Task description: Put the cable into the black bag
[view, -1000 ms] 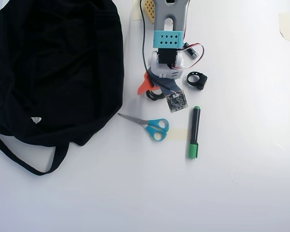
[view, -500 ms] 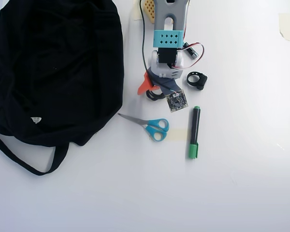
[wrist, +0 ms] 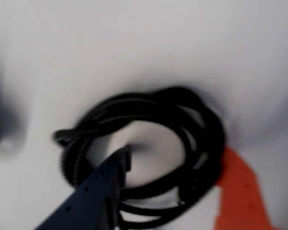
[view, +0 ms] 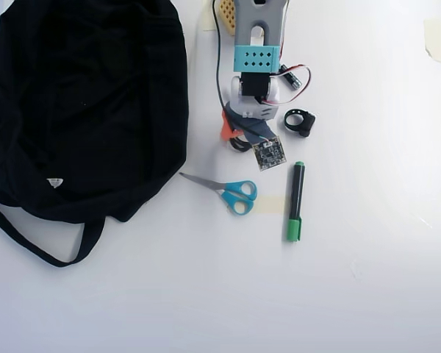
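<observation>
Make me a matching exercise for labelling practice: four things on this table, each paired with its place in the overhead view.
Things:
1. black bag
2. scissors
3. marker
4. cable

Places:
A. under the arm
B. right of the scissors
C. far left
D. between bag and marker

Pairs: 1-C, 2-D, 3-B, 4-A

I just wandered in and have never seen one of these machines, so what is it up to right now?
A small robot arm is reaching down over a coiled black cable on the white table. In the wrist view its gripper is open, with the dark finger poking into the middle of the coil and an orange finger outside it, so the cable is not yet gripped. The black bag lies to the left in the overhead view. Scissors, a green marker and a small black ring lie nearby, untouched.
</observation>
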